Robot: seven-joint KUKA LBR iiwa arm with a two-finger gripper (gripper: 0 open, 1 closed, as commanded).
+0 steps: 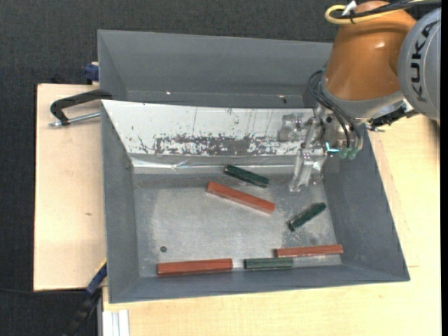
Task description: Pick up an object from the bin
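Grey bin — red-brown bars, dark green bars, orange wrist cover.

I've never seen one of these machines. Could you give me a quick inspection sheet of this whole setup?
Surface: grey metal bin, floor scuffed.
Job's things: red bars at centre, front left, front right; dark green bars by the back wall, right of centre, at front.
Clutter: nothing seen.
Hand: the hand hangs inside the bin, by the back wall's right end.
Cables: black cables at the wrist; yellow cable atop the orange cover.
Surroundings: dark floor.
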